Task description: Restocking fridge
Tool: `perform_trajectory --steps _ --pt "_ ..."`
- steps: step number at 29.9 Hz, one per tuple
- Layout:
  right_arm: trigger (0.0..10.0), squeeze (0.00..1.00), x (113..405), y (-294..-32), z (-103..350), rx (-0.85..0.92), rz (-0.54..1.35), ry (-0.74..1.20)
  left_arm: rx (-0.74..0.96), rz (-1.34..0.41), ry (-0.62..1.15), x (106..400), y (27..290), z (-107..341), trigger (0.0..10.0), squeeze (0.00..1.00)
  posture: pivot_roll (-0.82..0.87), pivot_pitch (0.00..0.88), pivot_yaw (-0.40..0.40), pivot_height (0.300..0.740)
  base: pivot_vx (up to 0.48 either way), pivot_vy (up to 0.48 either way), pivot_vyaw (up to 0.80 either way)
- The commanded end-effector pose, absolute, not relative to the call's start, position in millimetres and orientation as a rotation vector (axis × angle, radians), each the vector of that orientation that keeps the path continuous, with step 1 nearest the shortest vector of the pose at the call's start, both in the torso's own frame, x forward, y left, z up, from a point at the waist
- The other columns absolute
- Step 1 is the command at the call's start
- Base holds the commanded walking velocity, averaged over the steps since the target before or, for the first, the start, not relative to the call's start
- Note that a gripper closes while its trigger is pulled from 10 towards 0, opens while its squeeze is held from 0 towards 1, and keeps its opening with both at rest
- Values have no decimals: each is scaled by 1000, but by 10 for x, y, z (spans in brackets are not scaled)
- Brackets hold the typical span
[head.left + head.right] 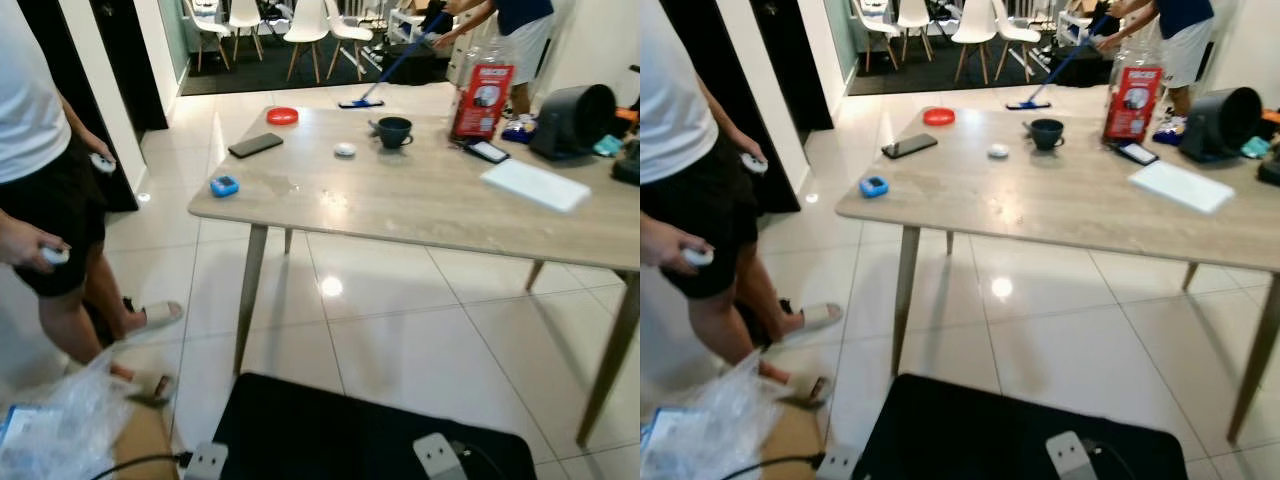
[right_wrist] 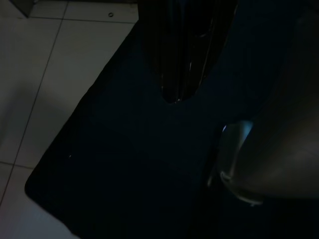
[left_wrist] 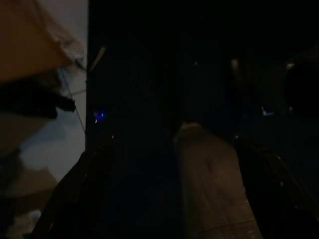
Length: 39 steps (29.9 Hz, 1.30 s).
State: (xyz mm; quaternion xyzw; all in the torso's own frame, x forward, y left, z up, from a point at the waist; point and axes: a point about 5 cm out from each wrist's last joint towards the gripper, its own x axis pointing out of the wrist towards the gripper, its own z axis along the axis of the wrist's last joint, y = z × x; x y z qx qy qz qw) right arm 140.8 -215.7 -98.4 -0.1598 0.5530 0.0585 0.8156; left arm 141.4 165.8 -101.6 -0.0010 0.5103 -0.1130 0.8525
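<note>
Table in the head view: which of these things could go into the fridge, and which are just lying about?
Possibly for the fridge:
- clear red-labelled jar

Just lying about on the wooden table:
- dark cup
- black phone
- red lid
- small blue gadget
- white pad
- black fan

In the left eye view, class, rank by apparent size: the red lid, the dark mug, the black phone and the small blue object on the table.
1. black phone
2. dark mug
3. red lid
4. small blue object

Mug and phone look close in size. The blue object lies nearest the camera, so its true size is unsure.
</note>
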Motion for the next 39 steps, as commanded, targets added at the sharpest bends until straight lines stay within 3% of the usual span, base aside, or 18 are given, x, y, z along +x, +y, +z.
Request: perform_trajectory --steps 1,21,39 --pt "10000 0 1465 -2090 -975 -335 139 1161 10 -237 1091 1355 1696 -1034 10000 0 -3 0 56 740 480 0 0" --pt "10000 0 1428 -2174 -978 -371 70 1205 -12 -197 1088 1354 1701 -1036 10000 0 -1 0 54 740 457 0 -160" --pt "10000 0 1239 -2445 -980 -349 -106 1278 -14 -210 1087 1351 1696 -1036 10000 0 -3 0 60 740 0 0 -41"
